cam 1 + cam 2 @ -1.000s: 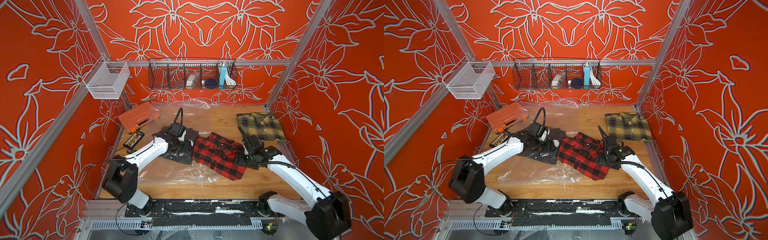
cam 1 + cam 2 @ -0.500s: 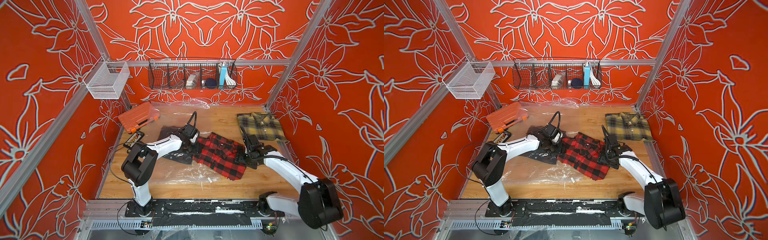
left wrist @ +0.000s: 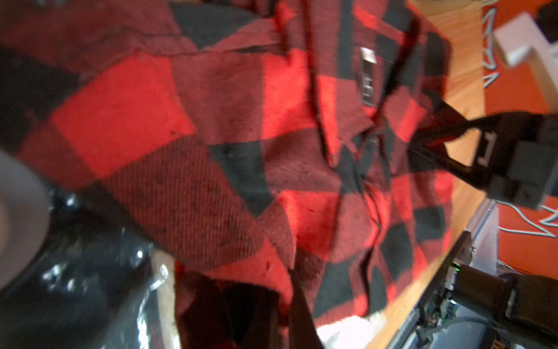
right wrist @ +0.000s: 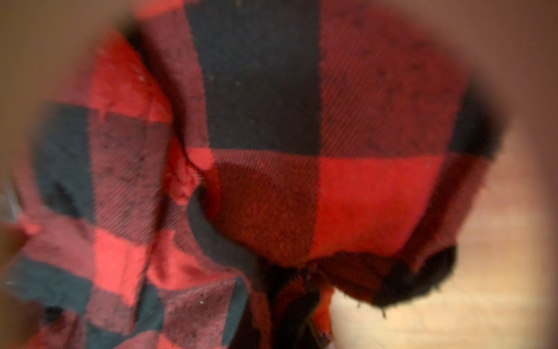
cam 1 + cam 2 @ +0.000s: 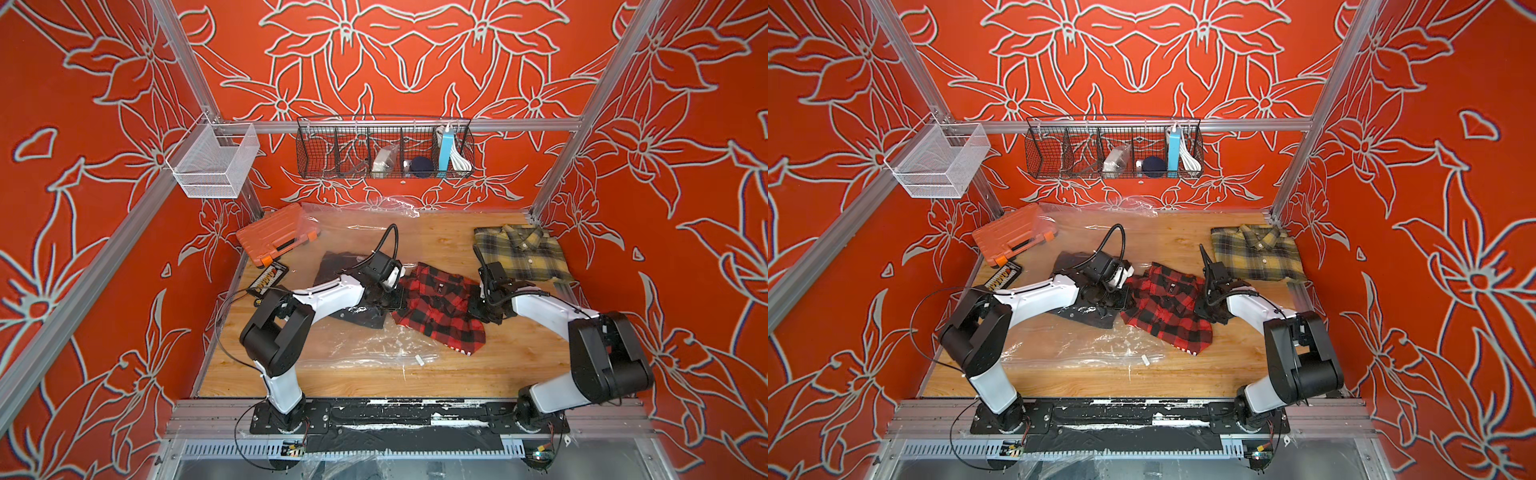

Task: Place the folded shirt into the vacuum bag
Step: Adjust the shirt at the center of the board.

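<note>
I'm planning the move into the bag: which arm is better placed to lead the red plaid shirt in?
Left, probably. The left hand grips the red plaid shirt at the edge nearest the vacuum bag; the right hand pinches the far edge, so it would better follow.

On the table [image 5: 374, 382], the folded shirt [image 5: 436, 309] lies behind and to the right of another shirt [image 5: 521, 253].
</note>
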